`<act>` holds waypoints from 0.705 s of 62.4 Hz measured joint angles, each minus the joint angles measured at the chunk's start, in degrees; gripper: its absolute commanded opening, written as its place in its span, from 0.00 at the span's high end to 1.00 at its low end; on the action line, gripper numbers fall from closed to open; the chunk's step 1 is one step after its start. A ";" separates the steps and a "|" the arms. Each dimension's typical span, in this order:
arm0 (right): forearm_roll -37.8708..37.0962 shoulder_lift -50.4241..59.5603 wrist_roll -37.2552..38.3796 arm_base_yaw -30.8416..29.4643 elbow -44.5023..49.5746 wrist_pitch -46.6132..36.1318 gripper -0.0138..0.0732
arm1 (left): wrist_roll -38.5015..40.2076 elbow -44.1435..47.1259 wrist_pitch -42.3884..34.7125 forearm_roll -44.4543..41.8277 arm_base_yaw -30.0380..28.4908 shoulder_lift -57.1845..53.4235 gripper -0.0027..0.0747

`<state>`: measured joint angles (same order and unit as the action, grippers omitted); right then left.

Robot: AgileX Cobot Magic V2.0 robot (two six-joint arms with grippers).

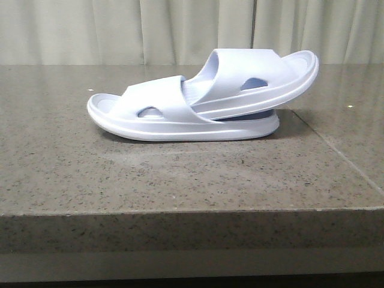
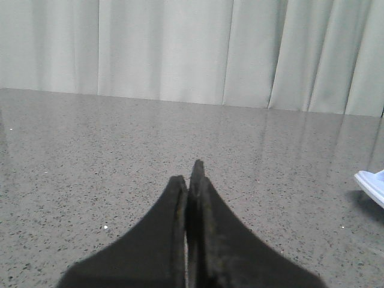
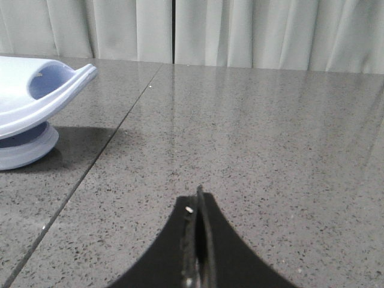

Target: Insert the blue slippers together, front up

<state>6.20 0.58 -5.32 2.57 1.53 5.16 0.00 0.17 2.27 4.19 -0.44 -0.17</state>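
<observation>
The two pale blue slippers lie on the grey stone table (image 1: 180,180). The lower slipper (image 1: 156,117) lies flat on its sole. The upper slipper (image 1: 258,81) is pushed into it under its strap and tilts up to the right. No gripper shows in the front view. My left gripper (image 2: 191,174) is shut and empty over bare table, with a slipper edge (image 2: 372,185) far off to one side. My right gripper (image 3: 198,201) is shut and empty, apart from the slippers' ends (image 3: 36,102).
Pale curtains (image 1: 180,30) hang behind the table. The table's front edge (image 1: 180,210) runs across the front view. A seam (image 1: 336,150) in the stone runs to the right of the slippers.
</observation>
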 measured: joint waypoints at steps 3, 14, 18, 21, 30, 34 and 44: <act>0.00 0.00 0.00 -0.32 0.00 0.00 0.98 | 0.00 0.00 0.00 0.00 0.00 0.00 0.99; 0.00 0.00 0.00 -1.03 0.00 0.00 0.98 | 0.00 0.00 0.00 0.00 0.00 0.00 0.99; 0.10 0.00 0.00 -1.03 0.00 0.00 0.98 | 0.00 0.00 0.00 0.00 0.00 0.00 0.99; 0.10 0.00 0.00 -1.03 0.00 0.00 0.98 | 0.00 0.00 0.00 0.00 0.00 0.00 0.99; 0.10 0.00 0.00 -1.03 0.00 0.00 0.98 | 0.00 0.00 0.00 0.00 0.00 0.00 0.99; 0.10 0.00 0.00 -1.03 0.00 0.00 0.98 | 0.00 0.00 0.00 0.00 0.00 0.00 0.99; 0.10 0.00 0.00 -1.03 0.00 0.00 0.98 | 0.00 0.00 0.00 0.00 0.00 0.00 0.99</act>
<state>6.29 0.58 -5.32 1.53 1.53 5.16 0.00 0.17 2.27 4.19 -0.44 -0.17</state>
